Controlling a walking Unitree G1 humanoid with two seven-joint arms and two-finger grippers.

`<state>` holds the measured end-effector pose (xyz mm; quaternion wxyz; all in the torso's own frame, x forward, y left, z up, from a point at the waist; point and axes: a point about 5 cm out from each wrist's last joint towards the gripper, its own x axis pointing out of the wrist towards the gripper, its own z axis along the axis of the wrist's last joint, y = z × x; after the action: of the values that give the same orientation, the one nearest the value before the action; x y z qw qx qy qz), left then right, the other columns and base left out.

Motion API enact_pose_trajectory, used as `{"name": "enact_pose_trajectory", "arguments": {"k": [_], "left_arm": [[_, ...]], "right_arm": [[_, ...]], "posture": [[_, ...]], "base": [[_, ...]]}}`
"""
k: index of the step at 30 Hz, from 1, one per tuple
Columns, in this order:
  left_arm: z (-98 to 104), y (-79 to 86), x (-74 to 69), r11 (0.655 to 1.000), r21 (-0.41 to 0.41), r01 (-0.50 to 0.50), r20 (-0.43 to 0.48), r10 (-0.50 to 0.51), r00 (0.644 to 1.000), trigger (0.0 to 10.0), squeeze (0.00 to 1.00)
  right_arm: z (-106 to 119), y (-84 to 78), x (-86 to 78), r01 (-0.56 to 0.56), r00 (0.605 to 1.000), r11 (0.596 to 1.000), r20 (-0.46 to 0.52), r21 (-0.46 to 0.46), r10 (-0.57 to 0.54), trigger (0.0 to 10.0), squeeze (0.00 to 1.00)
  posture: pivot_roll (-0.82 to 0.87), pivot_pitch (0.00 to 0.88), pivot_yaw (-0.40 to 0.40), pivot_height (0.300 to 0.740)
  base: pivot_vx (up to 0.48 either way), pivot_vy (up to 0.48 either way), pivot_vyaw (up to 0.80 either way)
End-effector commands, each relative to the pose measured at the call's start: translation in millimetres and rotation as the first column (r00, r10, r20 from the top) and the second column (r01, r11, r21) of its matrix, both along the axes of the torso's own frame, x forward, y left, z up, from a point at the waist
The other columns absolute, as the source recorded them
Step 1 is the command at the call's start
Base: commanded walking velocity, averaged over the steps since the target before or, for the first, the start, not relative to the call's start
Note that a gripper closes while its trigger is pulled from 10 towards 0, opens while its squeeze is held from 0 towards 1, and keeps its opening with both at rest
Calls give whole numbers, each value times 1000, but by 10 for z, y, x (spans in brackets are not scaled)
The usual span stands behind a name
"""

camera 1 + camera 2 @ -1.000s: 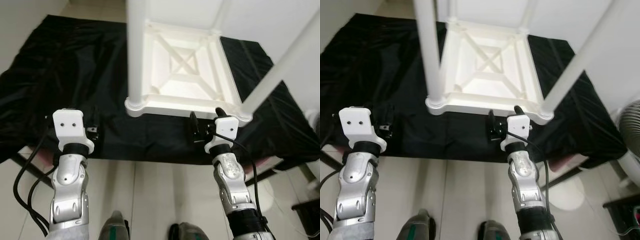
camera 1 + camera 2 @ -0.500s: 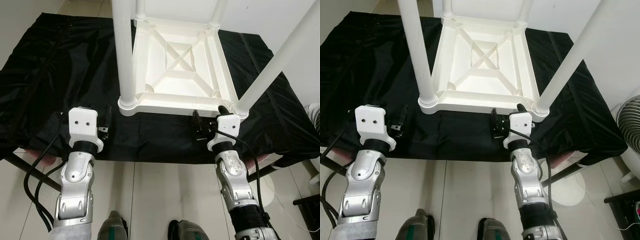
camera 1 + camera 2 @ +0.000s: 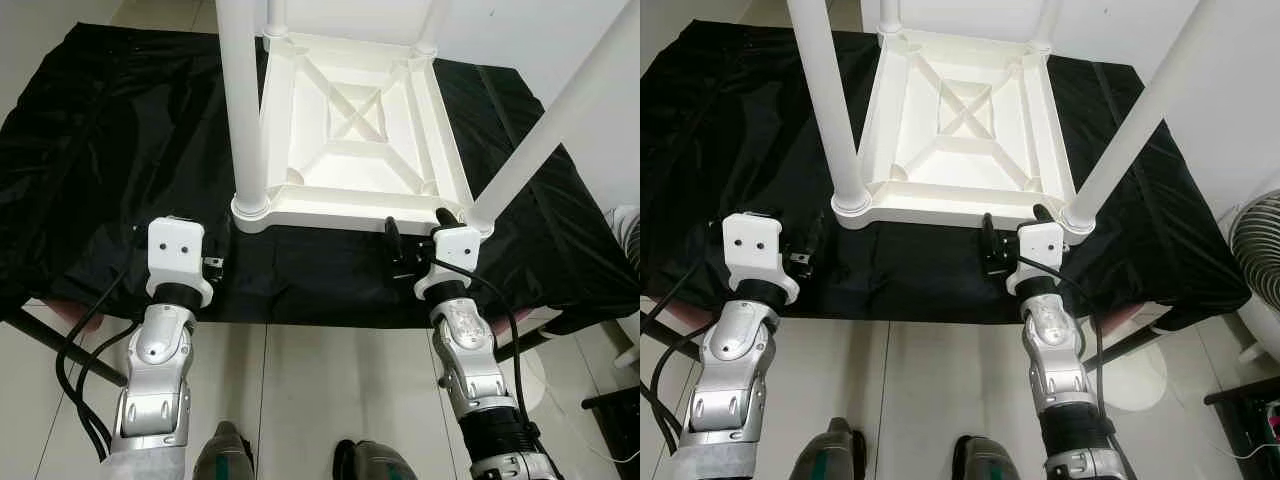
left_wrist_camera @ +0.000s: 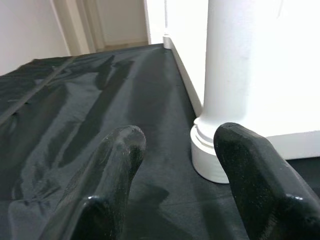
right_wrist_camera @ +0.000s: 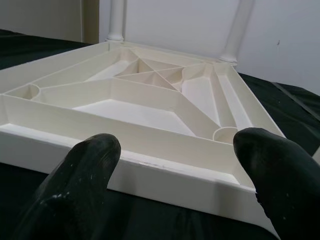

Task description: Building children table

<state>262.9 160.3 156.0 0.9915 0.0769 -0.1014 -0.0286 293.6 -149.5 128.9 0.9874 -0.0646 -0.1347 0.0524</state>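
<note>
Four white cylindrical legs stand seated in the corner sockets of the white plastic children's table top point(image 3: 350, 130), which lies upside down on the black cloth-covered desk point(image 3: 110, 150), its ribbed underside facing up. The near-left leg point(image 3: 240, 100) and near-right leg point(image 3: 560, 120) rise past my head camera; the two far legs show as stubs at the far corners, one of them point(image 5: 116, 20) plain in the right wrist view. So I judge the assembly nearly done: all legs look fitted, though I can't tell from here whether each is fully tightened. What seems left is checking them and turning the table onto its feet.

My left gripper point(image 4: 180, 145) hovers over the cloth just beside the near-left corner of the table top, fingers spread apart and holding nothing, the collar of that leg sitting just past them. My right gripper point(image 5: 177, 150) is at the near edge of the table top close to the near-right corner, fingers also apart and empty, with the rim between them but not clamped. Both sit near the desk's front edge.

A white fan point(image 3: 1255, 240) stands on the floor past the desk's right side.
</note>
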Motion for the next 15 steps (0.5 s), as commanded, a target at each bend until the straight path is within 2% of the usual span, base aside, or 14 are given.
{"name": "enact_pose_trajectory", "arguments": {"k": [1, 5, 7, 12, 13, 15], "left_arm": [[-22, -55, 25, 999, -14, 52, -29, -52, 998, 10000, 0], [-14, -123, 81, 994, -2, 112, -52, -112, 992, 10000, 0], [-16, -189, 162, 990, 8, 143, -71, -142, 987, 10000, 0], [-25, -245, 257, 988, 23, 152, -94, -150, 984, 10000, 0], [-18, -297, 372, 986, 40, 162, -116, -156, 981, 10000, 0], [-6, -314, 421, 985, 46, 164, -119, -158, 980, 10000, 0]], "right_arm": [[-29, -86, 9, 40, 999, 999, -9, -12, -41, 10000, 0], [-21, -127, 25, 73, 997, 997, -11, 3, -73, 10000, 0], [9, -118, 39, 74, 997, 997, -3, 18, -74, 10000, 0], [31, -104, 38, 68, 998, 997, 4, 26, -68, 10000, 0], [47, -90, 28, 62, 998, 998, 10, 31, -63, 10000, 0], [57, -88, 20, 62, 998, 998, 14, 31, -62, 10000, 0]], "posture": [[115, 71, -69, 740], [113, 69, -65, 740], [107, 67, -59, 740], [103, 67, -57, 740], [85, 65, -47, 740], [82, 67, -44, 740]], "base": [[0, 0, 0], [0, 0, 0], [0, 0, 0], [0, 0, 0], [0, 0, 0], [0, 0, 0]]}}
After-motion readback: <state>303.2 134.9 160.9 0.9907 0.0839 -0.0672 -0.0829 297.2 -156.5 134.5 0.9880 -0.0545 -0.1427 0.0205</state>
